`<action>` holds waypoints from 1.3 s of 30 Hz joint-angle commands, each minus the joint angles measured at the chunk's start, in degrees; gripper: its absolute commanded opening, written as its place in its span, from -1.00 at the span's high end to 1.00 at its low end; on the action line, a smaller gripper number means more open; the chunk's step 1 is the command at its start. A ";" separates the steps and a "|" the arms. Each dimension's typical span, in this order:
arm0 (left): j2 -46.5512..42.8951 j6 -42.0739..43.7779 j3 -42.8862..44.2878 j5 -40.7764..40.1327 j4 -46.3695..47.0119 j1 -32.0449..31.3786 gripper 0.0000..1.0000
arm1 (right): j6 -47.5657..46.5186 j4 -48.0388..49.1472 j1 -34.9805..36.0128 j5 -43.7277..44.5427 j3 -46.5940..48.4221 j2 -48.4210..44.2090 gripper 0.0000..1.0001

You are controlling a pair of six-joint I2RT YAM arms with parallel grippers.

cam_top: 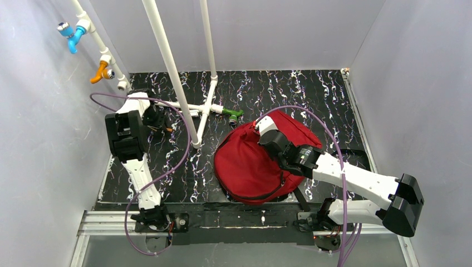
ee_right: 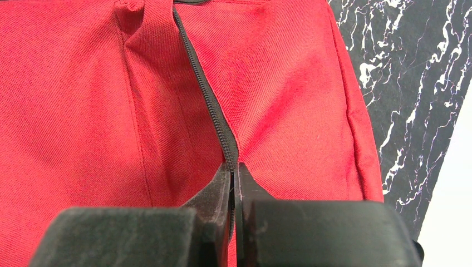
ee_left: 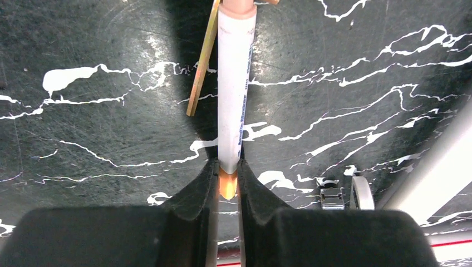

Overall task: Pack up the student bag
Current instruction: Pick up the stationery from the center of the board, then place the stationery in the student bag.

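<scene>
The student bag (cam_top: 245,164), a big dark-red fabric backpack, lies on the black marbled table right of centre. In the right wrist view its red cloth (ee_right: 83,111) fills the frame, crossed by a black zipper (ee_right: 203,89). My right gripper (ee_right: 232,165) is shut on the bag's zipper seam, near the bag's far edge (cam_top: 261,127). At the far left my left gripper (cam_top: 161,122) is shut on the near end of a white marker (ee_left: 234,83) with an orange tip and blue print; the jaws (ee_left: 227,167) pinch that tip just above the table.
A thin yellow stick (ee_left: 200,61) lies beside the marker. A small metal clip (ee_left: 332,196) and a ring (ee_left: 362,192) lie to its right. A white pipe frame (cam_top: 206,108) stands mid-table with a green tap on its end. Blue (cam_top: 71,34) and orange (cam_top: 101,71) taps hang upper left.
</scene>
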 commanded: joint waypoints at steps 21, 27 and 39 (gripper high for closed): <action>-66.82 7.74 -40.16 -4.46 -1.53 -11.28 1.00 | 1.36 1.75 0.43 -2.21 3.58 1.48 0.97; -77.66 6.03 -51.05 6.84 -2.93 -19.15 1.00 | 2.78 2.64 0.43 -4.88 4.83 2.32 0.97; -90.14 -1.05 -63.28 -0.92 23.82 -56.35 1.00 | 3.74 2.58 0.43 -6.03 5.01 3.88 0.97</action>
